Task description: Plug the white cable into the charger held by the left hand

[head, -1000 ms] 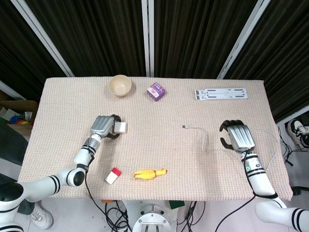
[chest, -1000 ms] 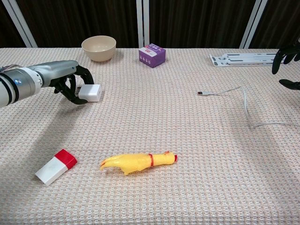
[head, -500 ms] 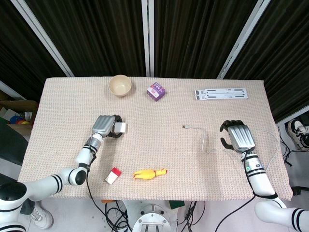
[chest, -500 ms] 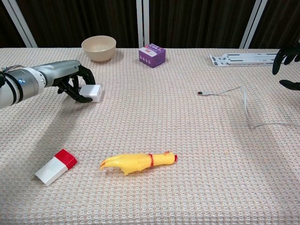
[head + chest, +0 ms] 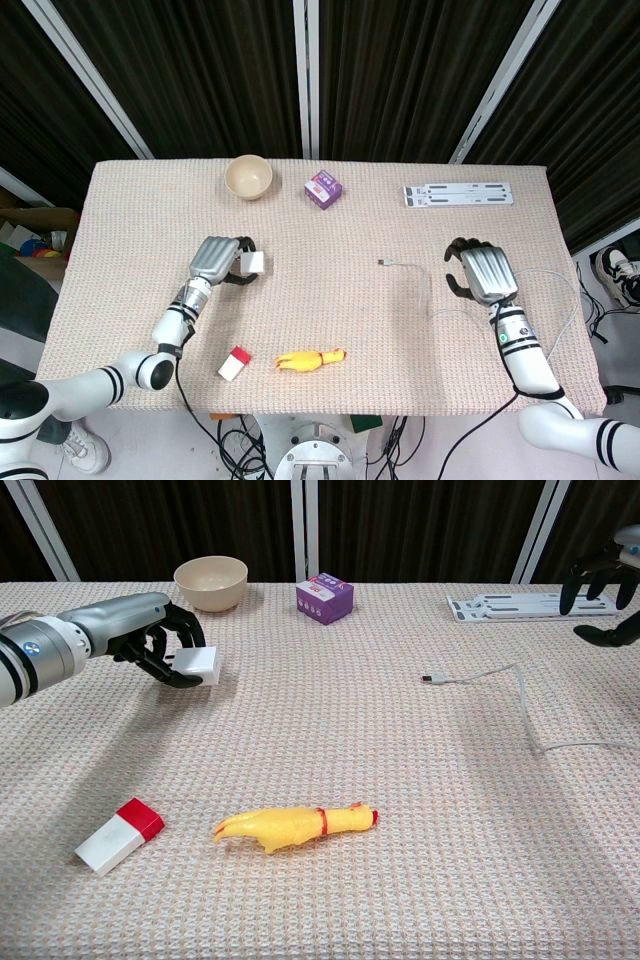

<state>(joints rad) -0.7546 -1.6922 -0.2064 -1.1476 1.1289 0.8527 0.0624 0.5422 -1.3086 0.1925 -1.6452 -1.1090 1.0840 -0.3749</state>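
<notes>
My left hand (image 5: pixel 218 259) (image 5: pixel 150 640) grips the white charger block (image 5: pixel 252 263) (image 5: pixel 199 663) at the table's left and holds it just above the cloth. The white cable (image 5: pixel 422 286) (image 5: pixel 520 698) lies on the table at the right, its plug end (image 5: pixel 384 263) (image 5: pixel 430 680) pointing left. My right hand (image 5: pixel 481 273) (image 5: pixel 603 570) hovers to the right of the cable loop with its fingers apart and nothing in it. In the chest view only its dark fingers show at the right edge.
A beige bowl (image 5: pixel 248 177) (image 5: pixel 211 583) and a purple box (image 5: pixel 324 188) (image 5: pixel 325 598) stand at the back. A white strip (image 5: pixel 459 194) (image 5: pixel 515 606) lies back right. A yellow rubber chicken (image 5: pixel 311 358) (image 5: pixel 292 827) and a red-and-white block (image 5: pixel 234 363) (image 5: pixel 118 836) lie near the front.
My left hand has lifted the charger slightly. My right hand has moved left and further back, closer to the cable.
</notes>
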